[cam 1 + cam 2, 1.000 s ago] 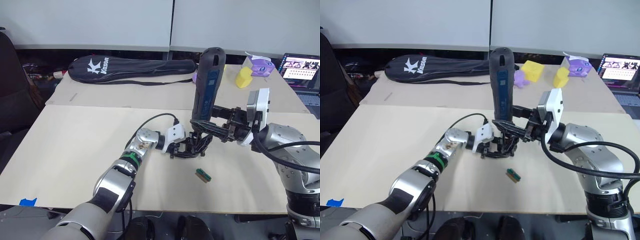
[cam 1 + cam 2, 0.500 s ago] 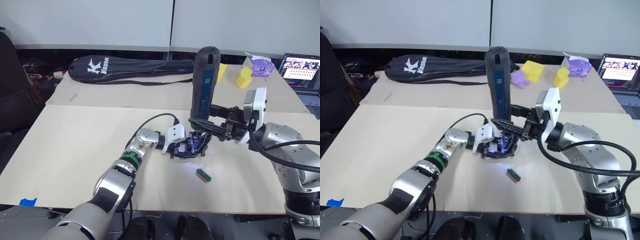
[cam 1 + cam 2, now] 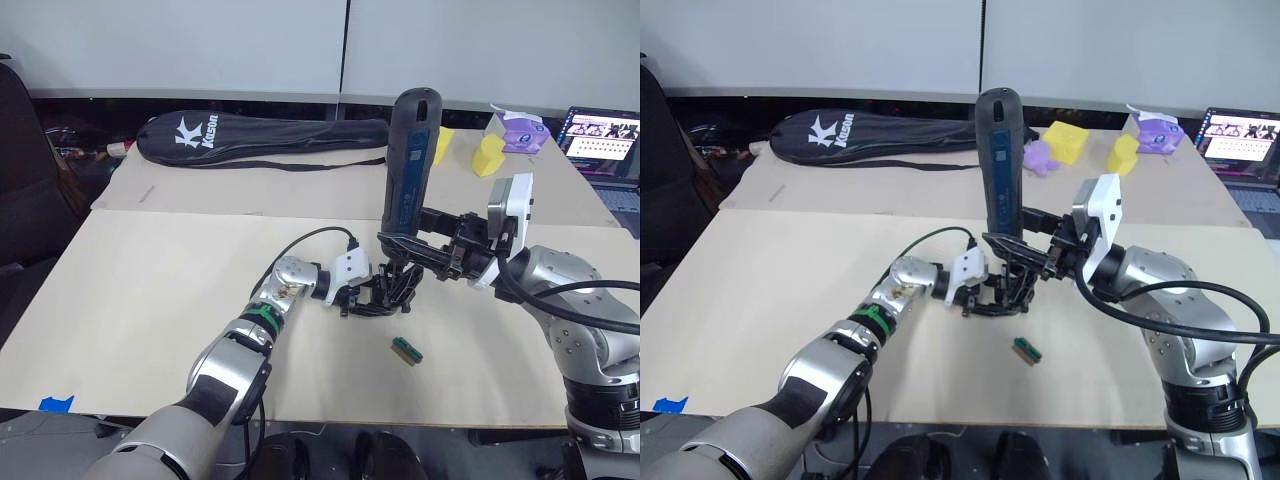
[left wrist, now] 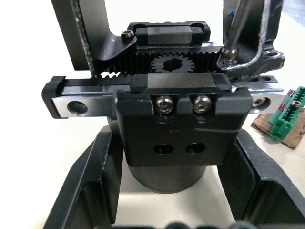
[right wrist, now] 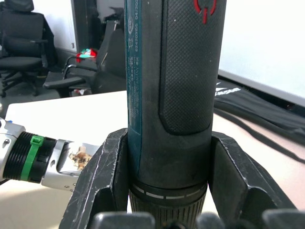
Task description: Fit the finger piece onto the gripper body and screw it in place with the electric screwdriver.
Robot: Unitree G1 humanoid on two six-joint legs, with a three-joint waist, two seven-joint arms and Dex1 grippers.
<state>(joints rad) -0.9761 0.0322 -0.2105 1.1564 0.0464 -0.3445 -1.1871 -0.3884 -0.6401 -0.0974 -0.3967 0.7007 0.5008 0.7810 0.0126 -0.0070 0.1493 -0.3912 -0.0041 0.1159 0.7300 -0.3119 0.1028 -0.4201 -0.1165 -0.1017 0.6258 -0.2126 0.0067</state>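
The electric screwdriver (image 3: 408, 165) stands nearly upright over the middle of the table, with my right gripper (image 3: 402, 247) shut around its lower barrel (image 5: 167, 119). Its thin bit (image 4: 234, 26) rests on a screw at the base of the finger piece (image 4: 259, 55). That piece sits at one end of the gripper body (image 4: 176, 109), above the toothed rack and gear. My left gripper (image 3: 372, 296) is shut on the gripper body (image 3: 388, 290), one finger (image 4: 88, 191) on each side of its round base, holding it just above the table.
A small green-and-black block (image 3: 406, 350) lies just in front of the grippers. At the back lie a black racket bag (image 3: 260, 135), yellow foam shapes (image 3: 488, 155), a purple box (image 3: 520, 130) and a laptop (image 3: 600, 135). Blue tape (image 3: 55, 404) marks the near left edge.
The screwdriver's top has leaned slightly to the left. Its light glowed on the gripper body half a second ago and is off now. The left gripper has kept its hold.
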